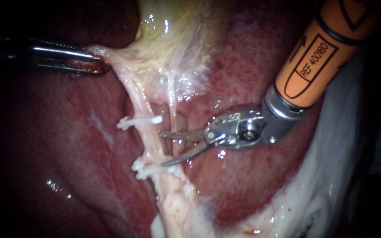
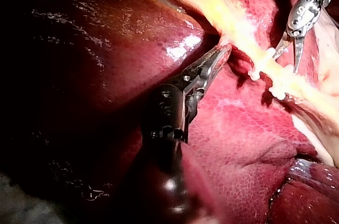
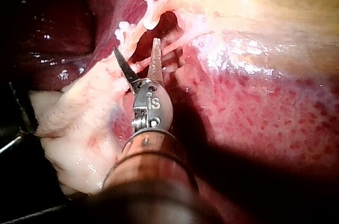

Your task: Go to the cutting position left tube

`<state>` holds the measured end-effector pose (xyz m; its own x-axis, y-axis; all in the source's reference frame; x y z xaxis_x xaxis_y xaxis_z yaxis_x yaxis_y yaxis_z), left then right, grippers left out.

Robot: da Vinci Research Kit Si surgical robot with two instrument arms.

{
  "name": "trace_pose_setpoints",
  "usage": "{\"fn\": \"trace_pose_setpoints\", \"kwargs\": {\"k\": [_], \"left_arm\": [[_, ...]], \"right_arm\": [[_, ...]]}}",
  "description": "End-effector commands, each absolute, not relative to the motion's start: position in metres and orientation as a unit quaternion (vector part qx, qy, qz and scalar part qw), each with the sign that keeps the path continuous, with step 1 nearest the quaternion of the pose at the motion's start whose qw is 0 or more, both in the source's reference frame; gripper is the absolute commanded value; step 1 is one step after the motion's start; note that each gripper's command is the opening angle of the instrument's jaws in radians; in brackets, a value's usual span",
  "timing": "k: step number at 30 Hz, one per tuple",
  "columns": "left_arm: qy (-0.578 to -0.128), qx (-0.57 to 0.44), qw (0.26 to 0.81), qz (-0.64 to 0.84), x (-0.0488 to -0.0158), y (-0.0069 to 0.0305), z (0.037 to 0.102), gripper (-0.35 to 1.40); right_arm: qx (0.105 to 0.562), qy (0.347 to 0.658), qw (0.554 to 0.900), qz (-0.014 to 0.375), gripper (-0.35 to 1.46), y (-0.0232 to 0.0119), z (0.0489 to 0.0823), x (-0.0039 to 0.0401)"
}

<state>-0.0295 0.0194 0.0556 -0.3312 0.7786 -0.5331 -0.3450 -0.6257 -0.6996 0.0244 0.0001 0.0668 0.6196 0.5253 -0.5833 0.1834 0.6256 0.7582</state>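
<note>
Jaws, right instrument: the two thin steel blades of the orange-sleeved right instrument (image 1: 160, 148) are standing moderately apart and gripping nothing. Their tips are lying just beside the left tube, not yet around it.
Jaws, left instrument: the slim dark-steel left instrument (image 1: 101, 64) is clamping the pale tissue band (image 1: 111, 56) at the strand's upper end from both sides. By my reading it is holding the strand stretched.
Tube position: the pale pink, cord-like left tube (image 1: 150, 143) is crossing the middle of the wet, dark red liver (image 1: 67, 145). It is carrying the upper white plastic clip (image 1: 140, 121) and the lower white plastic clip (image 1: 145, 168), and the bare stretch between them is facing the blades.
Neighbour: the thin pinkish right tube (image 1: 173, 110) is running just beside it and seems to be passing across the gap between the open blades. I cannot tell whether it is passing in front or behind.
Long axis: the left tube is running from the clamped end down toward the whitish fatty tissue (image 1: 177, 207) near the liver's lower edge, leaning a little. The blades are meeting it nearly crosswise.
Handling: it is looking soft, light, wet and slippery. It is likely going limp without tension, and likely tearing if dragged sideways.
Where to take it: the bare span midway between the two clips is looking best, with both blades around its full width and the thin neighbour left outside.
</note>
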Motion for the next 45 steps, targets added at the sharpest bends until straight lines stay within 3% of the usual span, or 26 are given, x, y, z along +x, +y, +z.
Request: {"fn": "trace_pose_setpoints", "kwargs": {"k": [1,27,45], "left_arm": [[-0.240,-0.452,0.360,0.780,-0.0295,0.0194,0.0556,-0.35],[-0.239,-0.452,0.360,0.780,-0.0295,0.0194,0.0556,-0.35],[-0.239,-0.452,0.360,0.780,-0.0295,0.0194,0.0557,-0.35]], "right_arm": [[0.420,0.423,0.796,0.105,1.43,0.0000,0.0669,0.0245],[0.462,0.491,0.727,0.129,1.43,0.0012,0.0653,0.0315],[0.486,0.498,0.703,0.143,1.43,0.0011,0.0607,0.0332]]}}
